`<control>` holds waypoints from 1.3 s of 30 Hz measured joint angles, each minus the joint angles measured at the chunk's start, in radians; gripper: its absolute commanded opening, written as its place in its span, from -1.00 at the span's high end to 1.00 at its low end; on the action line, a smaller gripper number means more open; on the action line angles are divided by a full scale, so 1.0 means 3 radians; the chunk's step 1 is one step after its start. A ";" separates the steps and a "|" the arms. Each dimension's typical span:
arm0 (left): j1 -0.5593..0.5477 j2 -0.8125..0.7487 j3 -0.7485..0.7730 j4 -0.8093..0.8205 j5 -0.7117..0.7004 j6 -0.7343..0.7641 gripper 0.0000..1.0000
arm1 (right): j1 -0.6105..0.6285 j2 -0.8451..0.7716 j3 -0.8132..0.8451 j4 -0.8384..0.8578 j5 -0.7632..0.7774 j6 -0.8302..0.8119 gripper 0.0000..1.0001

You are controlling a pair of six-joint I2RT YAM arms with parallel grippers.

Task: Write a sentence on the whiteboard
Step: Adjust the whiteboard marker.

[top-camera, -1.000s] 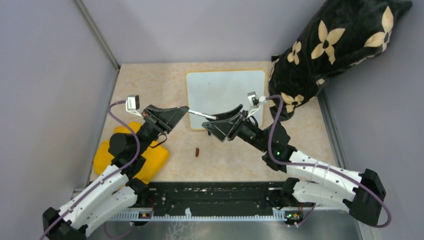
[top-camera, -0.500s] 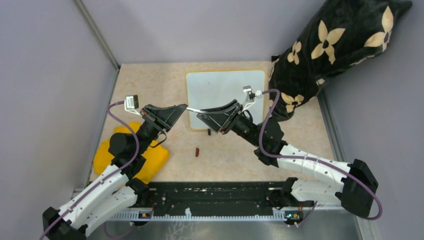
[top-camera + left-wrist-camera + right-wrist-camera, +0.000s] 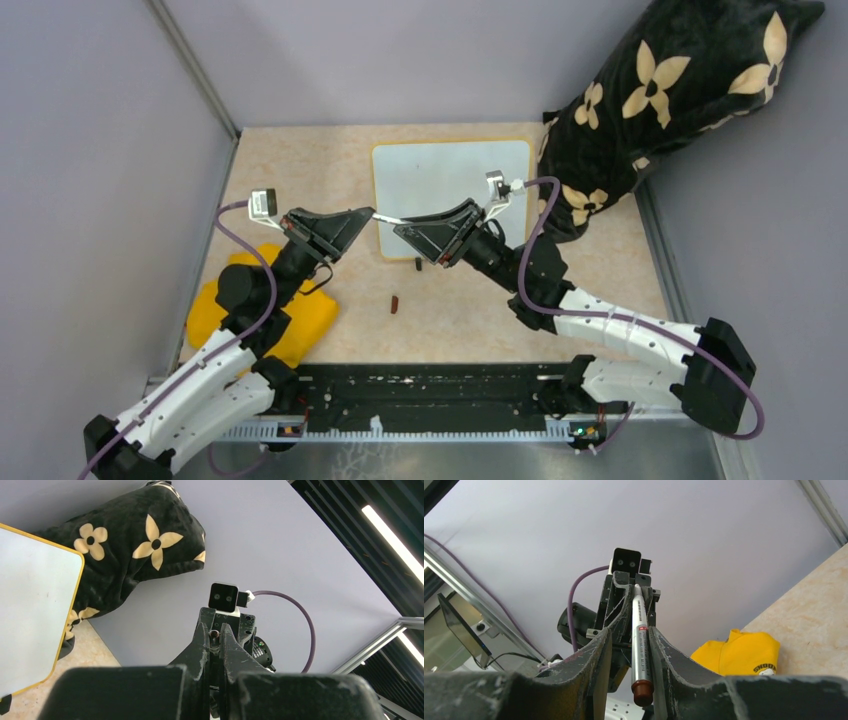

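- left gripper (image 3: 366,215) points right, clenched on marker (image 3: 386,219) end, at whiteboard (image 3: 450,170) near-left corner
- right gripper (image 3: 402,231) points left, nose-to-nose; fingers flank marker, can't tell if gripping

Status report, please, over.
The marker gripped by left hand and right hand, over near-left part of whiteboard. Board blank. Small dark-red piece lies off it.

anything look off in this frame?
A small reddish-brown piece lies loose on the table near the whiteboard, possibly a cap. Nothing else stands out.
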 measured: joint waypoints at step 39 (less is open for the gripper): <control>0.0000 -0.0085 -0.0028 -0.0198 0.0009 -0.0017 1.00 | 0.0001 0.0038 0.0001 -0.0074 0.0130 0.0051 0.43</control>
